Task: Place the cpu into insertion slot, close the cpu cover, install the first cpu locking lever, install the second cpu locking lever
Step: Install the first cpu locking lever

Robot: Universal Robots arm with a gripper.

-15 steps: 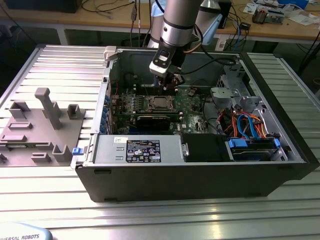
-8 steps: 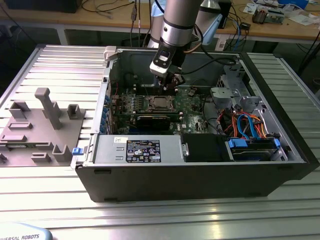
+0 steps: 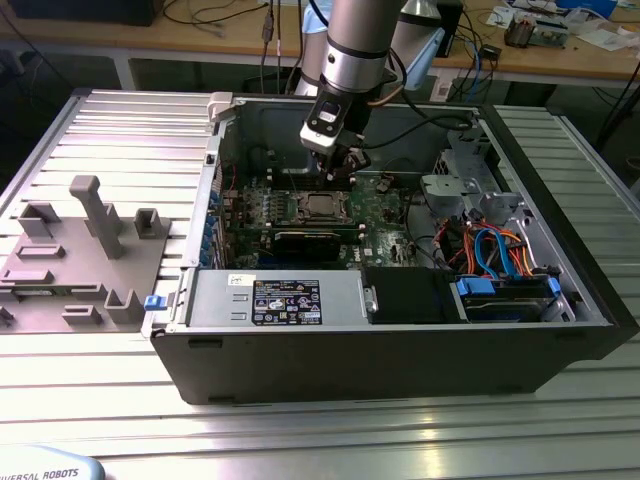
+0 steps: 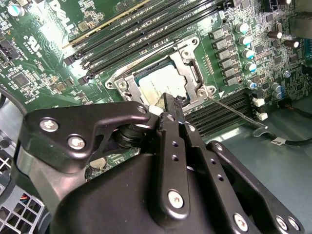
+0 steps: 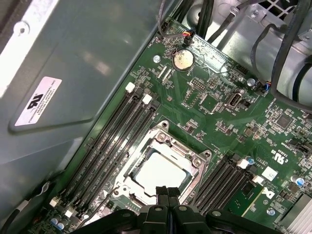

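The cpu (image 4: 163, 83) lies flat in its socket on the green motherboard, its silvery top also visible in the first wrist view (image 5: 161, 171) and the exterior view (image 3: 322, 207). The cpu cover (image 4: 191, 52) lies down around it as a metal frame (image 5: 168, 140). One thin locking lever (image 4: 239, 113) sticks out sideways from the socket's corner, raised off the board. My gripper (image 3: 340, 170) hangs just above the socket's edge. Its fingers are shut together with nothing between them in both wrist views (image 4: 173, 103) (image 5: 168, 191).
The motherboard sits inside an open computer case (image 3: 190, 300). Memory slots (image 5: 114, 141) flank the socket on both sides. A coin battery (image 5: 184, 59) and cables (image 5: 287, 44) lie beyond. A drive cage with blue cables (image 3: 500, 260) is at the exterior view's right, and a grey fixture (image 3: 95, 225) at its left.
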